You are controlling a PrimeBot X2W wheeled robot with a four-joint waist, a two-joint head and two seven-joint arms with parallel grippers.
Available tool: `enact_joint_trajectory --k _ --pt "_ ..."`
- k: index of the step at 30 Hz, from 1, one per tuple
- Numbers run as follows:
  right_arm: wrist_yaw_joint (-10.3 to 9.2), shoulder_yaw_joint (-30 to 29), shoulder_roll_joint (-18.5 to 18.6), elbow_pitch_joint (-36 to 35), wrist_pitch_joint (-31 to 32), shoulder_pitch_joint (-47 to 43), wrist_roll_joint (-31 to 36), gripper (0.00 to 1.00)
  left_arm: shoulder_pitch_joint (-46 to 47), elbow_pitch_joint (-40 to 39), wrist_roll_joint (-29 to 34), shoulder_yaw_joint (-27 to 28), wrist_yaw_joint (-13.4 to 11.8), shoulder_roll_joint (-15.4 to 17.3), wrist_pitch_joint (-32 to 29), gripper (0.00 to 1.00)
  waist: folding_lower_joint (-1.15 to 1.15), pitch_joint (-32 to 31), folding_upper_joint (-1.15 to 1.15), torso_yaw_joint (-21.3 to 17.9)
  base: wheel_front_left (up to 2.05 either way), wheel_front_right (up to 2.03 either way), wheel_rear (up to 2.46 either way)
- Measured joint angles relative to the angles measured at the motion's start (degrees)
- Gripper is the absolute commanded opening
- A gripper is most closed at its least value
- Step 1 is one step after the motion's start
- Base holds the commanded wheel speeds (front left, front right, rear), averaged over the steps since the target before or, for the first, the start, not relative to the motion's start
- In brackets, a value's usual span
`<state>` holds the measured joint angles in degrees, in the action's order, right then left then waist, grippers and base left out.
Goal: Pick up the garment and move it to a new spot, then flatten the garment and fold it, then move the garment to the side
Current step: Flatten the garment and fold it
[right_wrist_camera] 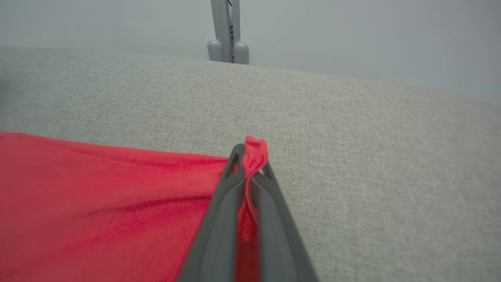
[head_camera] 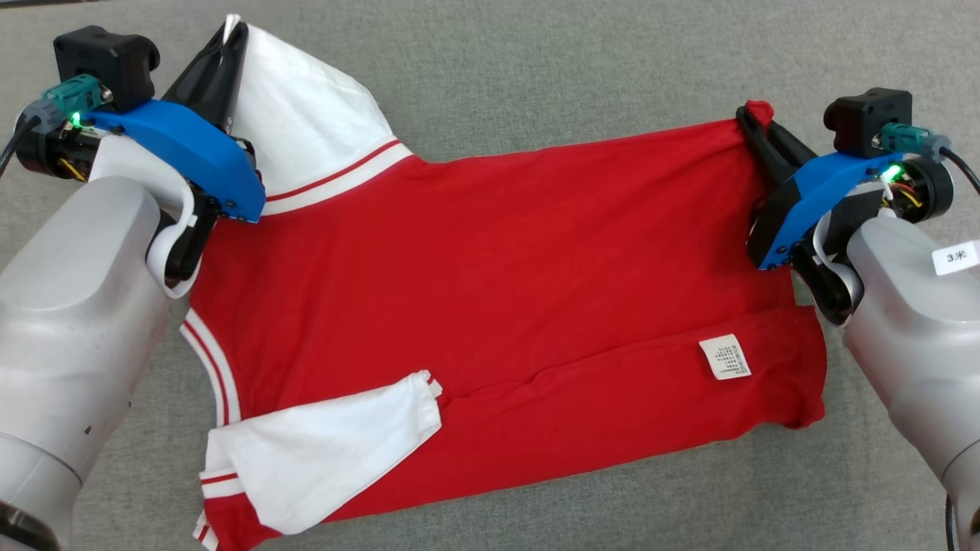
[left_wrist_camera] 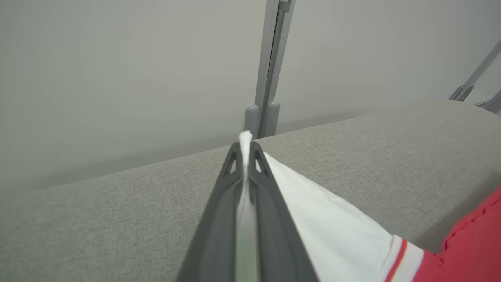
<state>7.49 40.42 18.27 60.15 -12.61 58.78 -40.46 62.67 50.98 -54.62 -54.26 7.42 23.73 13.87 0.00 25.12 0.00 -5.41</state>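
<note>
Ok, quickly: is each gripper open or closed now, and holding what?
Left gripper: closed on the white sleeve.
Right gripper: closed on a corner of the red shirt.

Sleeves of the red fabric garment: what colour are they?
White sleeves, edged with red stripes; clearest in head view.

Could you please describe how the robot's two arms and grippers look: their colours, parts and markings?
The left gripper and right gripper each have two long dark fingers, a blue shell, a black camera block, a teal plug with a black cable and a green light. The left forearm and right forearm are pale grey and rounded; the right one carries a small white label.
</note>
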Motion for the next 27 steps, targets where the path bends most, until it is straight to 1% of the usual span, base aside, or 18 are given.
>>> enact_joint_trajectory --k 5,8,13,15,16,18,22,26,27 --pt "0.00 -1.43 -1.37 1.74 -1.94 -0.54 0.36 0.00 -1.64 -2.50 -0.48 0.35 0.00 -0.02 0.97 0.00 0.00 -1.84 0.00 0.79 0.00 0.00 0.00" --pt "0.00 -2.71 -1.52 1.57 -2.27 -2.29 0.53 0.00 -4.47 -5.84 0.37 2.42 0.00 0.16 1.07 0.00 0.00 -3.03 0.00 1.29 0.00 0.00 0.00" --pt "0.00 -8.37 -0.89 -3.81 -2.36 -7.38 3.36 0.00 -12.10 -12.90 4.52 7.38 -0.01 0.89 1.13 0.00 -0.01 -5.16 0.00 1.91 0.00 0.00 0.00" --pt "0.00 -11.25 -0.80 -6.00 -2.35 -10.65 5.27 0.00 -15.95 -15.55 6.03 9.35 -0.12 0.98 1.13 0.00 0.00 -6.09 0.00 2.18 0.00 0.00 0.00" --pt "0.00 -13.91 -0.90 -7.95 -2.35 -13.77 7.28 0.00 -19.96 -18.11 7.54 11.04 -0.40 1.09 1.12 0.00 -0.01 -7.04 0.00 2.45 0.00 0.00 0.00" --pt "0.00 -16.35 -1.18 -9.44 -2.36 -16.74 9.39 0.00 -23.99 -20.68 8.32 12.72 -0.94 0.75 1.13 0.00 -0.01 -7.94 -0.01 2.74 0.00 0.00 0.00" --pt "0.00 -20.52 -1.92 -11.28 -2.36 -21.53 12.84 0.00 -30.86 -24.40 10.46 14.22 -1.60 0.25 1.13 0.00 -0.02 -9.43 -0.01 3.54 0.00 0.00 0.00" --pt "0.00 -24.06 -2.74 -13.06 -2.36 -24.63 15.69 0.00 -35.97 -26.92 11.52 15.47 -2.11 -0.21 1.13 0.00 -0.01 -10.48 -0.01 4.33 0.00 0.00 0.00" --pt "0.00 -24.06 -2.74 -13.06 -2.36 -24.63 15.69 0.00 -35.97 -26.92 11.52 15.47 -2.11 -0.21 1.13 0.00 -0.01 -10.48 -0.01 4.33 0.00 0.00 0.00"
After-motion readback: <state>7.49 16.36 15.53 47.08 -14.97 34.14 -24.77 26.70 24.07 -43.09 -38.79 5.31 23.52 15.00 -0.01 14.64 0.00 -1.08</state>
